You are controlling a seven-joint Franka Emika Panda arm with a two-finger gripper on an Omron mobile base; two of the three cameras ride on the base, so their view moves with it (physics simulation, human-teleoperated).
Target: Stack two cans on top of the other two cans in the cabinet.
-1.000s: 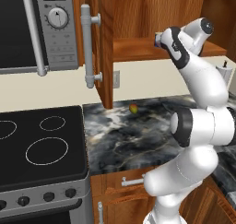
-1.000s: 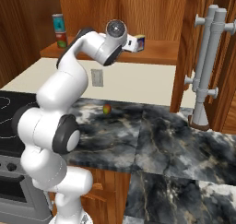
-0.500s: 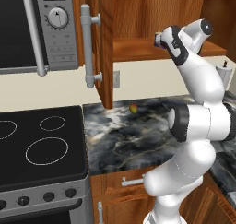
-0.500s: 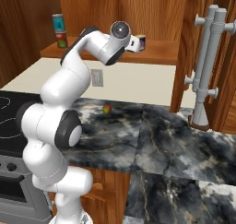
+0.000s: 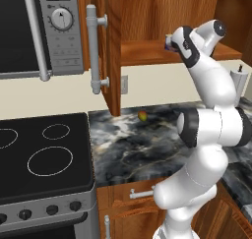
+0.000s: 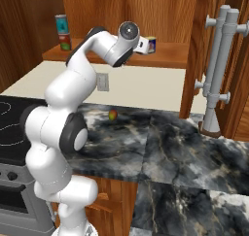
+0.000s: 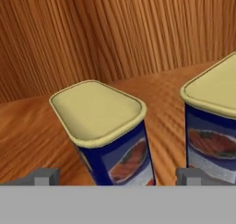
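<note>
Microwave, stove, small fruit on counter

Arm reaching further into cabinet

White arm's elbow and wrist shifted slightly right and forward, its hand now nearer the blue cream-lidded tin can on the brown wood-grain cabinet's shelf board.

Both base views flank the cabinet; hand view sits close inside.
</note>
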